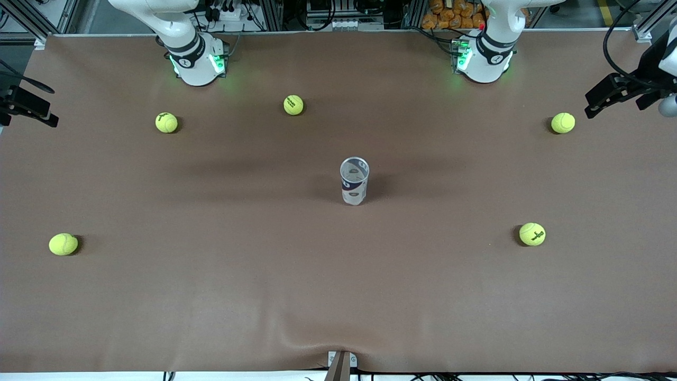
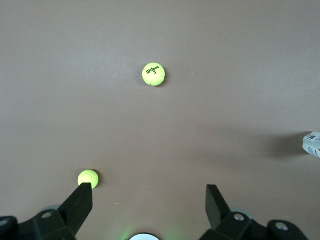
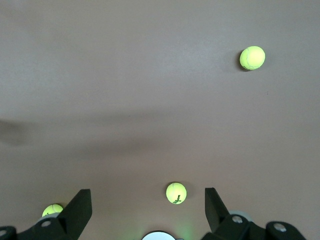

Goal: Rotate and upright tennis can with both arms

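Note:
The tennis can (image 1: 354, 181) stands upright in the middle of the table, clear with a white, navy and red label, its open top showing. Its edge also shows in the left wrist view (image 2: 312, 145). My left gripper (image 2: 148, 200) is open and empty, high over the table near the left arm's base (image 1: 484, 58). My right gripper (image 3: 147, 205) is open and empty, high over the table near the right arm's base (image 1: 195, 58). Both grippers are well away from the can. Both hands show at the edges of the front view.
Several yellow-green tennis balls lie scattered on the brown table (image 1: 211, 296): two (image 1: 166, 122) (image 1: 293, 105) near the right arm's base, one (image 1: 63, 244) at that end, two (image 1: 563, 123) (image 1: 532, 234) toward the left arm's end. Black hardware juts in at both table ends (image 1: 613, 92) (image 1: 26, 106).

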